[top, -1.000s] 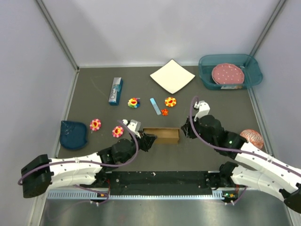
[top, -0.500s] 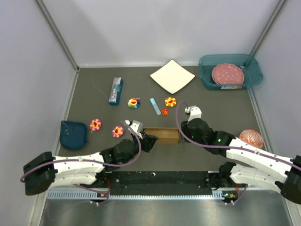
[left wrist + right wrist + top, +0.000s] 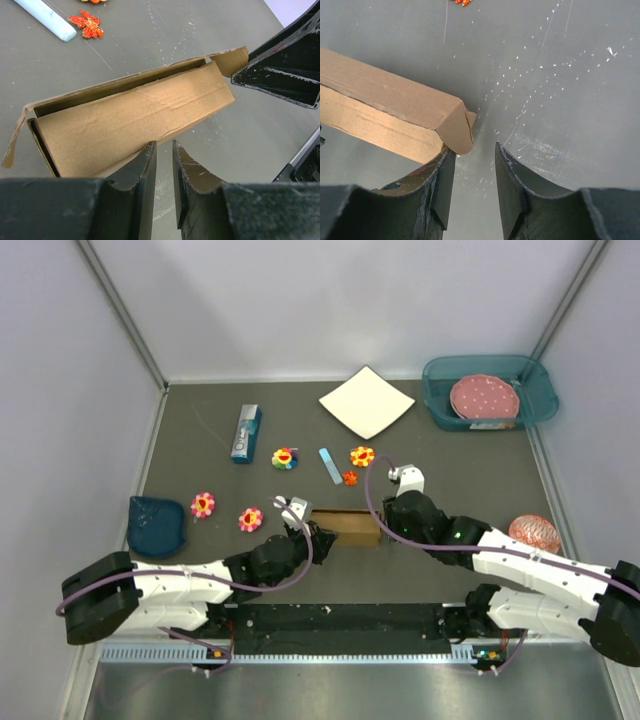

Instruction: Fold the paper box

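The paper box (image 3: 346, 526) lies on the dark table as a long brown cardboard sleeve, partly folded, with loose end flaps. In the left wrist view the paper box (image 3: 135, 120) fills the middle, and my left gripper (image 3: 163, 147) sits at its near long edge. Its jaws stand narrowly open with only table between them, the left finger touching the cardboard. My right gripper (image 3: 474, 150) is open at the box's right end; its left finger (image 3: 445, 175) rests under the rounded end flap (image 3: 459, 131). Seen from above, the left gripper (image 3: 318, 537) and right gripper (image 3: 386, 524) flank the box.
A white square sheet (image 3: 366, 401) and a teal bin (image 3: 440, 400) holding a pink plate stand at the back. A blue carton (image 3: 246, 432), several small flowers, a pale blue stick (image 3: 330, 465), a dark blue pouch (image 3: 156, 525) and a pink ball (image 3: 537, 532) lie around.
My right gripper has come down at the box's right end. My left arm has edged slightly right along the box's near side. The box has stayed in place.
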`<state>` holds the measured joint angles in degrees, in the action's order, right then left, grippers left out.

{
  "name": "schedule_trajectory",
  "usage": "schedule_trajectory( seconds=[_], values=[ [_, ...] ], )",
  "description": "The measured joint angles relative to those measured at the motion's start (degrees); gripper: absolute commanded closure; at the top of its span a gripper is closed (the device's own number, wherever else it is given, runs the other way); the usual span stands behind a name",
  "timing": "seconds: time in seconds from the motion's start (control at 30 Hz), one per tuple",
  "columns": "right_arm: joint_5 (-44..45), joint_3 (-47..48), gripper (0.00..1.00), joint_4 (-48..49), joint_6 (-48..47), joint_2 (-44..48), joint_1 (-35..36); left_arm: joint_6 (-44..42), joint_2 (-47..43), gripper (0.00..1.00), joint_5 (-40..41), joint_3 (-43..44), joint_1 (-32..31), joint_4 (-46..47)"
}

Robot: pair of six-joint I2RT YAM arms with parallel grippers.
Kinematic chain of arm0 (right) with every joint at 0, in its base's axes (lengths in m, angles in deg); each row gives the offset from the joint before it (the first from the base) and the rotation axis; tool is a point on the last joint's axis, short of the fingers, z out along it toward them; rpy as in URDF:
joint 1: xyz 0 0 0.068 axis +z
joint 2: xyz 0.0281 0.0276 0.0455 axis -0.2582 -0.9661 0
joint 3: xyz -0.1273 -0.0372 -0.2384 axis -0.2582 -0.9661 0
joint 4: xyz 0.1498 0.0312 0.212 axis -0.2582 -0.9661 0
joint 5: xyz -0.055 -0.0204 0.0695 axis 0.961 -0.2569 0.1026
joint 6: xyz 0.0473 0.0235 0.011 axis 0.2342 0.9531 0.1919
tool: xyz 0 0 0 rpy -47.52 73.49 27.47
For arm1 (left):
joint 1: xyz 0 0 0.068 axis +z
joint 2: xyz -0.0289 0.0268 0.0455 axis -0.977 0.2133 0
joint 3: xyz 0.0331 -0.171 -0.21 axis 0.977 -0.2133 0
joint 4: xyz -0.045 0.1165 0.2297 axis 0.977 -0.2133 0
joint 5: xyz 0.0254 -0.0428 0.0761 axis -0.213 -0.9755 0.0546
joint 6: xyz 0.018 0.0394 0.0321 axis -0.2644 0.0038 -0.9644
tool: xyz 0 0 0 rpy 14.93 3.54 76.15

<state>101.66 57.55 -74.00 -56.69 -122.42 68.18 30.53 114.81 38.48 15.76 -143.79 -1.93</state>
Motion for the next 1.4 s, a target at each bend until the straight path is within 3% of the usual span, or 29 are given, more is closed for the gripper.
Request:
schedule_trajectory(
  seconds=[0.4,0.53,0.73,1.4],
  values=[
    [0.2,0.9,0.74,2.8,-0.9,-1.3,0.0,-0.5,0.4,0.76,0.1,0.4,0.0,0.3],
    [0.2,0.9,0.85,3.3,-0.9,-1.6,0.0,-0.5,0.4,0.76,0.1,0.4,0.0,0.3],
    [0.1,0.9,0.93,3.8,-0.9,-1.6,0.0,-0.5,0.4,0.76,0.1,0.4,0.0,0.3],
    [-3.2,4.9,0.94,0.9,0.8,-1.7,0.0,-0.6,4.0,0.76,0.0,2.1,0.0,0.3]
  ],
)
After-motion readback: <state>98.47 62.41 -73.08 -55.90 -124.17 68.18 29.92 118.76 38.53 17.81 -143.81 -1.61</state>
